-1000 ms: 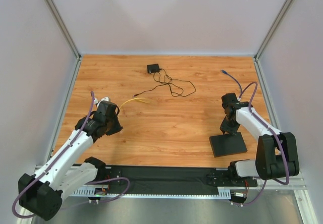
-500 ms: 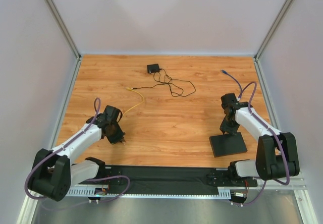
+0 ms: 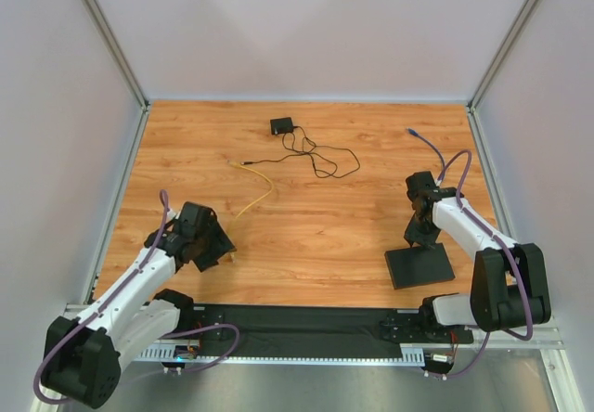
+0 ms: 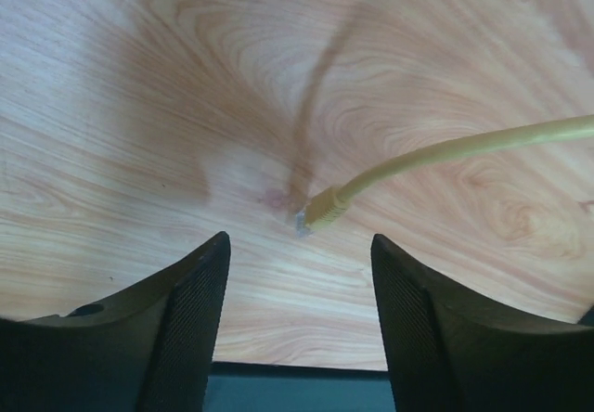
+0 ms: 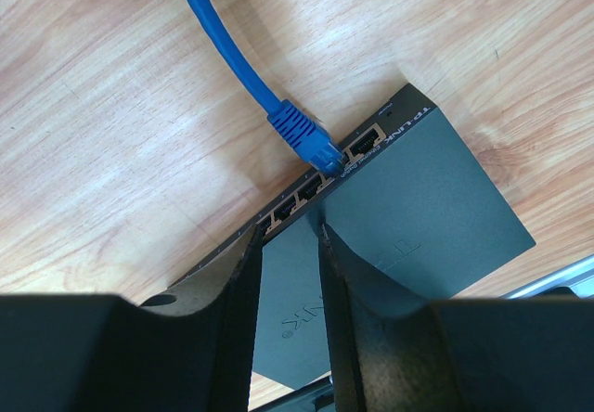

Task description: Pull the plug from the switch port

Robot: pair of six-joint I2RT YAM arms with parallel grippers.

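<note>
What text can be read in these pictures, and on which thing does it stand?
"TP-LINK": print on the switch top, by the ports.
Embossed logo on its top: half hidden, not readable.
Small print at the ports: too small to read.

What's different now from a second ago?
The left hand swung back toward the robot's base, dragging the yellow cable along, then opened and let its plug go onto the table. The right hand stayed on the black switch, and the black adapter didn't move.
</note>
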